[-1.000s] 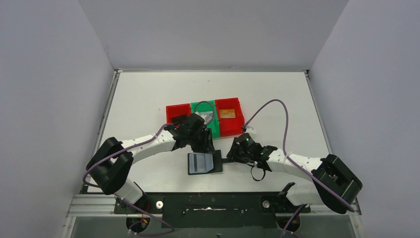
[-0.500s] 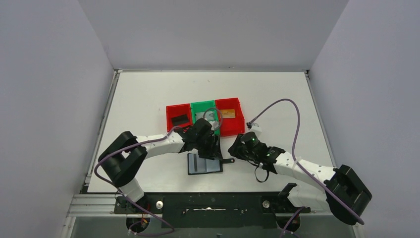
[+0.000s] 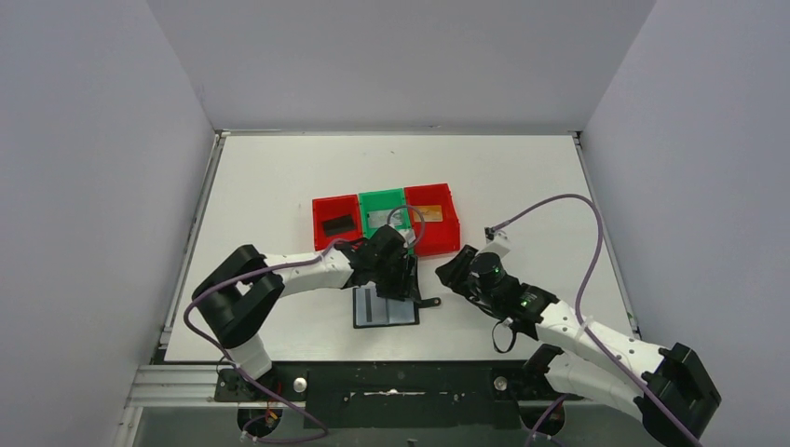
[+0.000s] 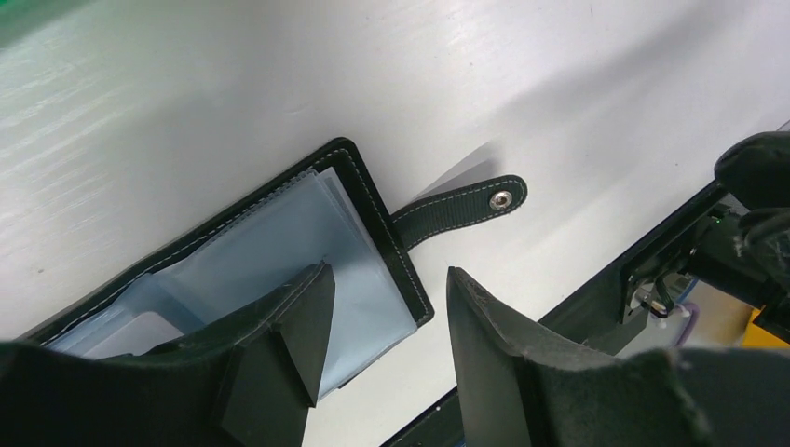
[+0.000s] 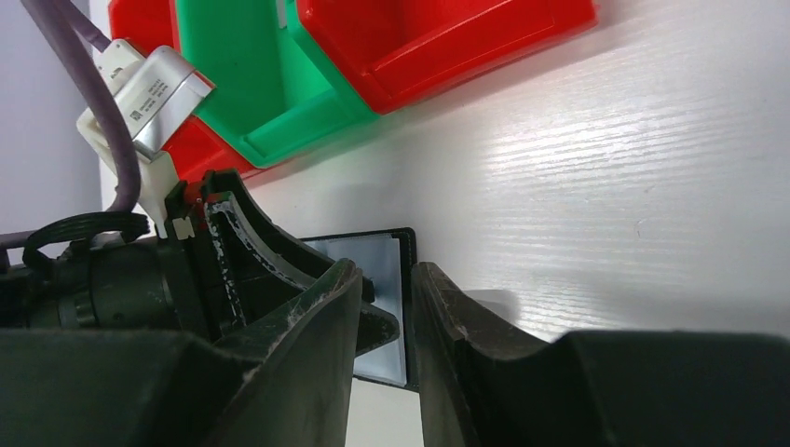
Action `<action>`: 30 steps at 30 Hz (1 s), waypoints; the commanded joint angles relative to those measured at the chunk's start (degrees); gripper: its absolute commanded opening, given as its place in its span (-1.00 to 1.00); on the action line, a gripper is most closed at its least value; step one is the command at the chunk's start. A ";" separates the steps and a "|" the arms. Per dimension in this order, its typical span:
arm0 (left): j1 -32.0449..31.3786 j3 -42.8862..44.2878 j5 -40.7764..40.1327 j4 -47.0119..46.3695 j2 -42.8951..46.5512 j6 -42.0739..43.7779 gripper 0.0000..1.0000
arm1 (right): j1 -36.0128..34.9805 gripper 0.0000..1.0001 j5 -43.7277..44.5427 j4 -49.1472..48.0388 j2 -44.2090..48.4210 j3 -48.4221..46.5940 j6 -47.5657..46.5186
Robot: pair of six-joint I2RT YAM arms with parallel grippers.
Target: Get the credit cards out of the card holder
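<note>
Your card holder [image 3: 377, 312] lies opened flat near the front edge of the white desk [image 3: 279, 177]. It is a black rectangle with pale stitching round its border. Inside are glossy blue-grey plastic pockets [image 4: 279, 242], smooth and slightly see-through, layered one over another. The snap tab [image 4: 456, 207], a narrow stitched strap with a rounded end and a small metal stud [image 4: 501, 197], sticks out from the holder's edge and is raised a little off the desk.

Your left tool [image 4: 389, 279] hangs over the holder with its jaws moderately wide. One matte black wedge-shaped finger is above the pockets and the other is off past the holder's stitched edge, with nothing gripped between them. Your right tool [image 5: 387, 279] sits just beside the tab side of the holder. Its jaws are narrow, parted only a little, with nothing in the gap. Its pads look scuffed and whitish along their edges.

Behind the holder, three shiny moulded plastic bins stand side by side and touching — a red bin [image 3: 321, 207], a green bin [image 3: 382, 195], and another red bin [image 3: 447, 233]. A black card [image 3: 337, 223] lies flat in the left red bin — a thin dark rectangle. A grey card [image 3: 377, 221] lies in the green one, partly crossed by the left arm's purple cable [image 3: 410, 219]. You cannot make out from these views whether any card is left in the pockets.
</note>
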State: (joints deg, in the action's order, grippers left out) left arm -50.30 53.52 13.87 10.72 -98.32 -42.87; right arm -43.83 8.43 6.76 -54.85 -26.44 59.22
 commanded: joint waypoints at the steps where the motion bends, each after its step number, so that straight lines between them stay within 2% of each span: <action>1: -0.06 2.61 -3.70 1.30 4.65 2.27 -0.05 | 0.46 -0.43 2.28 -6.13 3.38 2.36 3.07; 6: 0.03 1.73 -3.97 0.90 6.76 2.68 -0.05 | 0.42 -0.41 2.31 -7.53 5.06 4.15 4.84; 16: 0.76 -1.04 -7.61 -0.72 11.92 1.45 -0.05 | 0.33 -0.41 -0.83 -12.26 7.10 4.70 2.57; 22: 2.79 -3.16 -5.98 -2.05 12.72 0.25 -0.06 | -0.31 -0.48 -6.74 -18.84 5.54 4.66 -1.66; 30: 5.17 -5.61 1.28 -6.48 9.16 -2.06 -0.31 | -6.24 -0.61 -8.50 -25.04 1.84 5.48 -8.12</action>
State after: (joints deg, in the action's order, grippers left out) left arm -45.78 47.83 10.35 9.52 -87.46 -43.55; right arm -46.72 1.28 -10.70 -51.90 -20.97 56.07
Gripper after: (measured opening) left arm 0.366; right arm 0.201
